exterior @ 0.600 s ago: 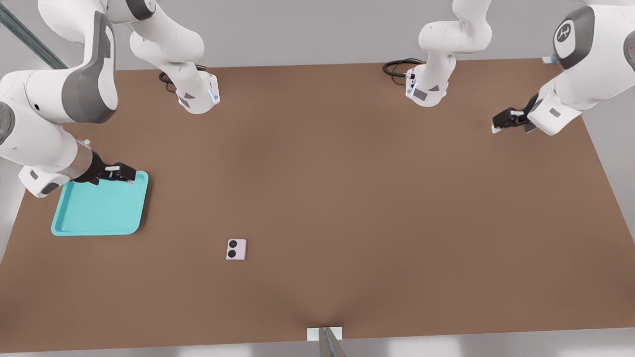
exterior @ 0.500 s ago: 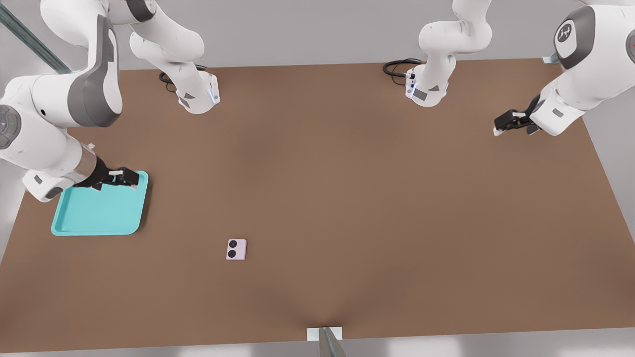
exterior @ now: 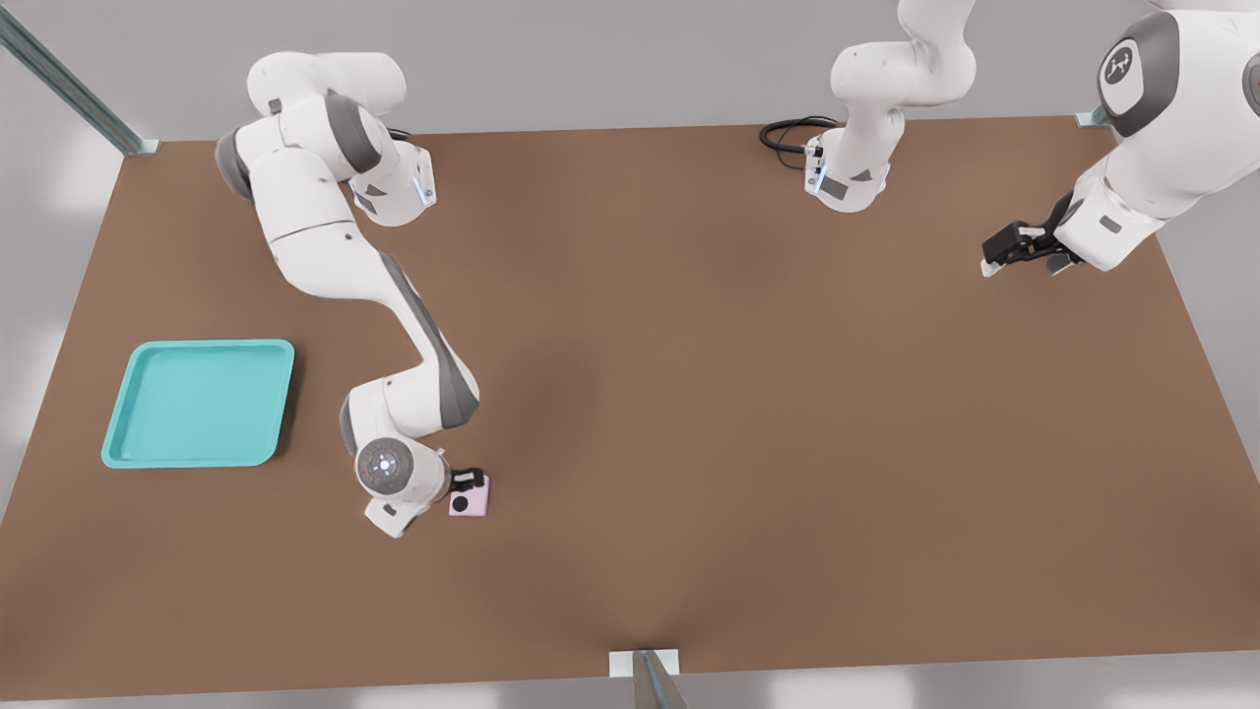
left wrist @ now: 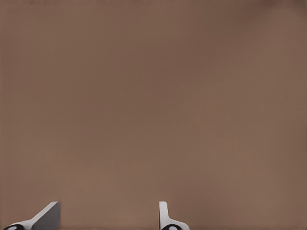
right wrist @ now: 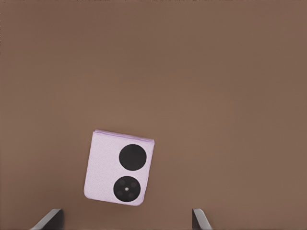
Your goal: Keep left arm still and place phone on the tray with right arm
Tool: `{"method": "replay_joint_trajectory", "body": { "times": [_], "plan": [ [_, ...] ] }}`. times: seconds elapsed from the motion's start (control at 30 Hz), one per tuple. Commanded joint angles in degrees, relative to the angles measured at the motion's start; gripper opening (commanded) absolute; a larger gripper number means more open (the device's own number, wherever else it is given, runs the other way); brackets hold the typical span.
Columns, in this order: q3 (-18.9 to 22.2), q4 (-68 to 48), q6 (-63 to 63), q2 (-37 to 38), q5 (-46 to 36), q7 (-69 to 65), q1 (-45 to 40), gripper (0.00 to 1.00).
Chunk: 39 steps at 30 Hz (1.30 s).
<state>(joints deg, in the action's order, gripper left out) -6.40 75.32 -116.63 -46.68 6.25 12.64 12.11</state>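
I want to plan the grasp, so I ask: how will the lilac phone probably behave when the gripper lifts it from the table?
The phone is a flat, folded slab lying on the table, so it should stay rigid and not roll. Its smooth casing may slip between narrow fingers. The gripper, open, hangs over the phone's far edge; an off-centre pinch could tilt it.

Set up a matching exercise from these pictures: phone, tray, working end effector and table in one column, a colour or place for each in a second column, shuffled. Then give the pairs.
Things:
1. phone
2. tray
3. end effector
4. table

Descriptions:
A. turquoise, with nothing in it, near the front view's left edge
B. brown surface under everything
C. pale lilac-pink, two black round lenses, lying flat on the table
D. black, open, right over the phone

Pairs: 1-C, 2-A, 3-D, 4-B
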Motion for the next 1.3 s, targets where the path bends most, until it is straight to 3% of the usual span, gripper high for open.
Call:
{"method": "replay_joint_trajectory", "body": {
  "times": [0.0,0.33,0.7,0.8,1.0,1.03,1.13,1.27],
  "plan": [
    [0.0,0.0,-9.6,-0.9,0.3,19.1,0.5,1.0],
    [0.4,1.8,-17.4,-5.3,-1.0,20.9,0.3,1.0],
    [0.4,5.7,-21.1,-5.5,-1.0,20.8,0.1,1.0],
    [0.4,5.6,-21.1,-5.5,-1.0,20.2,-0.1,0.87],
    [0.4,5.9,-21.0,-5.5,-0.5,20.3,0.2,0.87],
    [0.4,5.9,-21.0,-5.5,-0.5,20.3,0.2,0.81],
    [0.4,5.9,-19.3,-5.1,-0.4,20.1,0.4,0.78],
    [0.1,6.1,-8.0,2.6,0.0,17.9,-0.8,0.78]
  ]
}}
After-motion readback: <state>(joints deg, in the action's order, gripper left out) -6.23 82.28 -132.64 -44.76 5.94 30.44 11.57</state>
